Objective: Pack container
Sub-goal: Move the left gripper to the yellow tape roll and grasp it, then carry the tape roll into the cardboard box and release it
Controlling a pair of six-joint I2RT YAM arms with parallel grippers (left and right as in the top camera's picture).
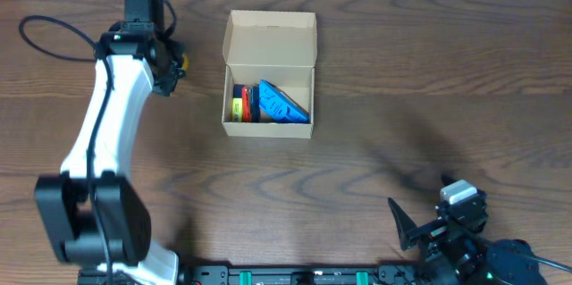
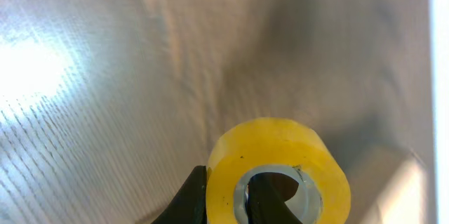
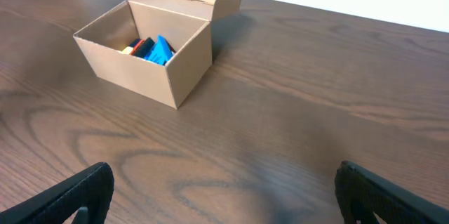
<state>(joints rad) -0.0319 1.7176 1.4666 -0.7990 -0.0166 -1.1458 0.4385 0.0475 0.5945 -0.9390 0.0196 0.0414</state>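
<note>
The tan cardboard container [image 1: 268, 84] stands open at the table's upper middle, its flap lid raised at the back. It also shows in the right wrist view [image 3: 151, 48]. Inside lie a flat blue packet [image 1: 284, 104] and red and yellow items [image 1: 241, 104]. My left gripper [image 1: 176, 62] is left of the container and is shut on a yellow tape roll [image 2: 277, 171], one finger through its core and one outside, held above the table. My right gripper [image 3: 224, 196] is open and empty near the front right.
A black cable [image 1: 54, 30] loops at the far left behind the left arm. The brown wood table [image 1: 429, 79] stretches to the right of the container. The table's far edge shows in the right wrist view [image 3: 351, 10].
</note>
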